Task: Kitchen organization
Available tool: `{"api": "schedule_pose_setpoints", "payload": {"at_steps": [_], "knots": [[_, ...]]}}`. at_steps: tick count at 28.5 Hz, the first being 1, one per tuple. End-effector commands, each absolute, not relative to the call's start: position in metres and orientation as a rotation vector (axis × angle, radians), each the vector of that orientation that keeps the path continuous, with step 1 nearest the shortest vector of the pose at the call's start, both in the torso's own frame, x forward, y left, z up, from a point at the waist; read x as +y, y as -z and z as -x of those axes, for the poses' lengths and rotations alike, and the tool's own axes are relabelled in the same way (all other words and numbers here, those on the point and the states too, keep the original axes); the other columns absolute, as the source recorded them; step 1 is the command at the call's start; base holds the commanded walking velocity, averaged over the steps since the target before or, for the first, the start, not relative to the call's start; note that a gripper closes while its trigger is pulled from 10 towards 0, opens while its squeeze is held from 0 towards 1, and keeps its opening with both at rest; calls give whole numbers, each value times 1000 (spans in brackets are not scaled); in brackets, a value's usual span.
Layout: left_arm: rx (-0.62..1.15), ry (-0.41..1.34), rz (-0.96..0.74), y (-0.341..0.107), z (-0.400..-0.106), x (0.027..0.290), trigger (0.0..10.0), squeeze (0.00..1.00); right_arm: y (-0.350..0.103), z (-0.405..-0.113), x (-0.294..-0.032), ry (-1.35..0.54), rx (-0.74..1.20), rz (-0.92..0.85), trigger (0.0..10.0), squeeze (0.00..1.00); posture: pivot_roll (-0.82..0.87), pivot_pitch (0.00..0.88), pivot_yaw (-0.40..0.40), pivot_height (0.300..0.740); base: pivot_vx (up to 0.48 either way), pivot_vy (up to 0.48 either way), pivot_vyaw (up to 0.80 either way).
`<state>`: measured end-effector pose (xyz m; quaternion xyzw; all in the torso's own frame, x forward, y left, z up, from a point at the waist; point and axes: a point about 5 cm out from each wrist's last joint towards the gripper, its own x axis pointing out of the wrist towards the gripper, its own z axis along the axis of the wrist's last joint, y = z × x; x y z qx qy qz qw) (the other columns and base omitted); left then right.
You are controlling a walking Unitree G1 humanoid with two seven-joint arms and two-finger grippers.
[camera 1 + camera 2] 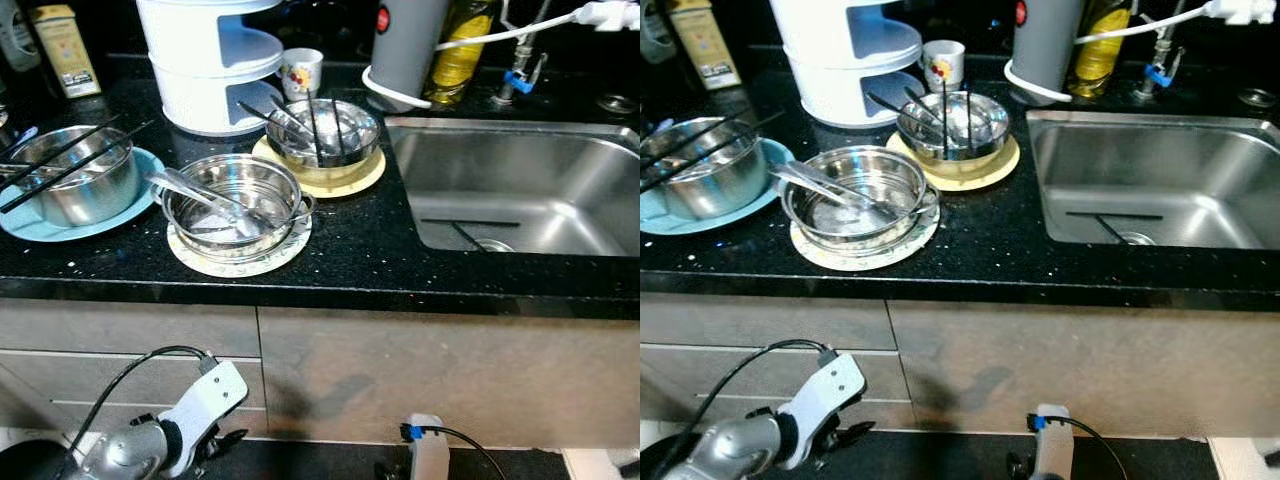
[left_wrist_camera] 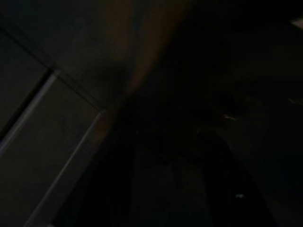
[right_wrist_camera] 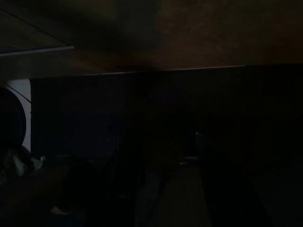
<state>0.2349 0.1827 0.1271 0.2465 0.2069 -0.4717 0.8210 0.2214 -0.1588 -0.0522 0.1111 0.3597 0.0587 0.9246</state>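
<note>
Three steel bowls [image 1: 232, 205] on three plates [image 1: 238, 262]; both arms' fingers' state unclear.

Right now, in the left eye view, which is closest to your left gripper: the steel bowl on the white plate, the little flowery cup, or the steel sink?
From the left gripper, low by the cabinet:
1. Steel bowl on the white plate, counter front.
2. Small white flowered cup, counter back.
3. Steel sink, far right.

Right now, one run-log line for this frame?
arms: left low, right low, left moving, right nearly still | counter: three bowls on plates, utensils inside | sink: chopsticks
</note>
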Motion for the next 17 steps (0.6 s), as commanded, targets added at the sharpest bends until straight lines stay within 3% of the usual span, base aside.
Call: {"api": "schedule_pose_setpoints", "payload": {"at_steps": [1,6,9,17], "knots": [[387,1085,-492,-163,-234,179,10000,0,55,-217,-157,-138,756,-235,10000,0,-69,181,-31,740,0,0,0],[306,1111,-505,-205,-243,183,10000,0,52,-220,-152,-195,742,-234,10000,0,-69,172,-33,740,0,0,0],[140,1143,-544,-268,-248,185,10000,0,50,-222,-149,-239,731,-223,10000,0,-69,169,-33,740,0,0,0],[-153,1123,-552,-358,-250,195,10000,0,49,-221,-148,-278,731,-231,10000,0,-58,170,-39,740,0,0,0]]}}
